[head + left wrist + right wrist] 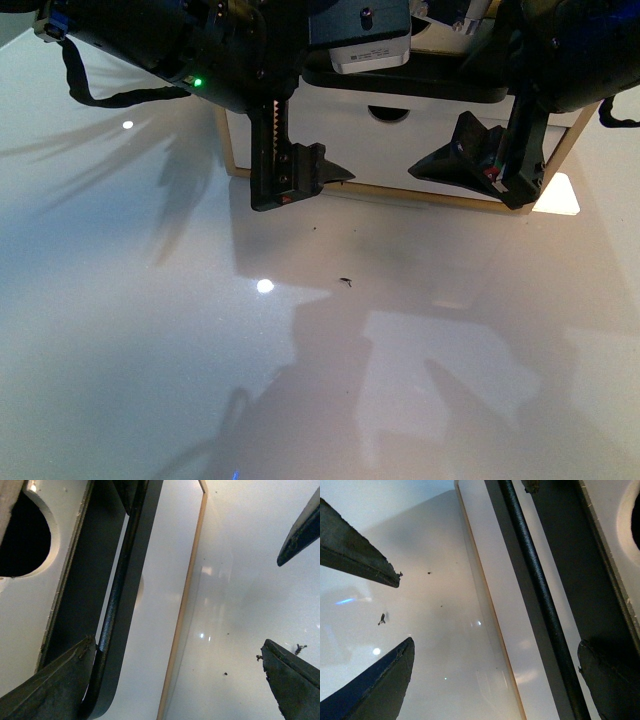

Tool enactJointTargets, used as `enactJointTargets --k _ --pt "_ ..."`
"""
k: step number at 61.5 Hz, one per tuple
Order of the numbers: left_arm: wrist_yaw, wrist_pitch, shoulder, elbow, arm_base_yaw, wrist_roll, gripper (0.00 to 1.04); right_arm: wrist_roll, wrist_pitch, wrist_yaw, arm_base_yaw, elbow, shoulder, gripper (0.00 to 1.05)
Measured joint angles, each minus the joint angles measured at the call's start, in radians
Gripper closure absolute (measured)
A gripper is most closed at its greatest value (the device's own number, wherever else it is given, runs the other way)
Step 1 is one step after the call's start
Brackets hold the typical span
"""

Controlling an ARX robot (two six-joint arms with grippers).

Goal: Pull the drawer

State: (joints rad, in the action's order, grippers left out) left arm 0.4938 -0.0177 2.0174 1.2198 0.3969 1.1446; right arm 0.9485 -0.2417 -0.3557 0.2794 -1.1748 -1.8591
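The drawer's long black bar handle (400, 85) runs across the white cabinet at the back, partly under my arms. The left wrist view shows the handle (117, 595) with the drawer's white front and half-round notch (25, 530) beyond it. My left gripper (177, 645) is open around the handle, one finger (50, 690) behind the bar. In the right wrist view, the right gripper (495, 642) is open around the handle (535, 580) too, one finger (610, 680) behind the bar. From the front, the left gripper (288, 135) and right gripper (500, 130) hang before the cabinet.
Below the handle sits a second white front with a notch (388, 112) and no handle, framed by a light-wood edge (400, 192). A patch of light lies at the cabinet's right foot. A dark speck (345, 282) marks the glossy white table (150, 330).
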Motion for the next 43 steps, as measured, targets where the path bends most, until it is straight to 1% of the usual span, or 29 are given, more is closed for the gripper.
enactJointTargets --k 12,21,43 --pt "0.004 0.060 -0.037 -0.027 0.000 0.046 0.07 0.026 -0.021 -0.017 0.005 0.043 0.038 0.09" --pt "0.020 0.078 -0.093 -0.095 0.000 0.085 0.07 0.027 -0.018 -0.040 0.021 0.113 0.095 0.09" --pt "0.040 0.110 -0.233 -0.266 -0.007 0.158 0.07 0.007 0.008 -0.057 0.080 0.272 0.217 0.09"
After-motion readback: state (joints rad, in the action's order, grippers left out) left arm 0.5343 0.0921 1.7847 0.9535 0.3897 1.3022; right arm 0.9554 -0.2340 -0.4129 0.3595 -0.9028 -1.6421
